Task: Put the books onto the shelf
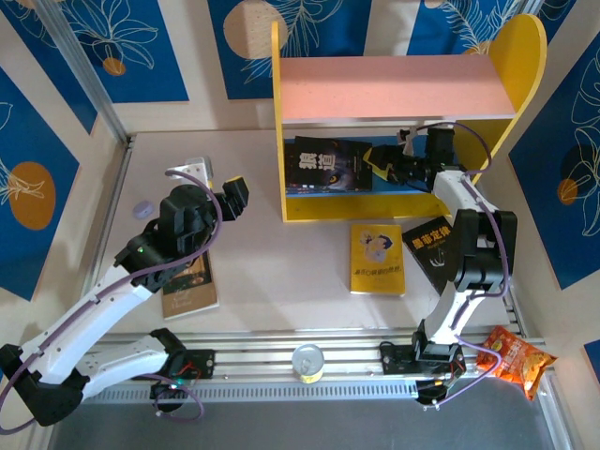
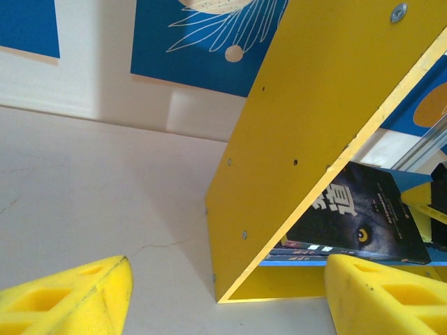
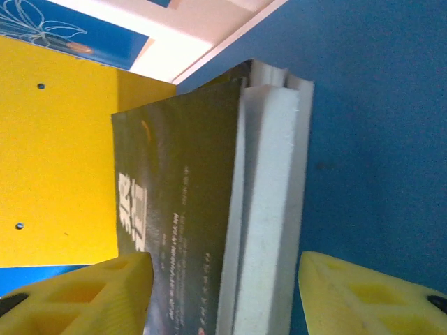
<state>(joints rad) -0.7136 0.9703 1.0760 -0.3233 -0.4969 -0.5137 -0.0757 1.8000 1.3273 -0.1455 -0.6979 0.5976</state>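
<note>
White table (image 1: 272,272), blue-panelled walls. Left pincer (image 1: 232,195): fingers apart, empty; tan book (image 1: 192,286) beneath its arm, shelf (image 1: 394,89) to its right. Right pincer (image 1: 386,165): inside the lower tier, fingers apart, straddling the shelved black books (image 3: 181,209). Yellow book (image 1: 377,258) and loose black book (image 1: 433,246) lie on the table in front of the shelf.

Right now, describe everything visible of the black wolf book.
The wolf book is a thin paperback: glossy black cover, white Chinese title, a wolf's face with a yellow eye. It lies cover up in the lower compartment of the shelf, toward the left panel, on other books. The open right gripper straddles its white page edge.
</note>
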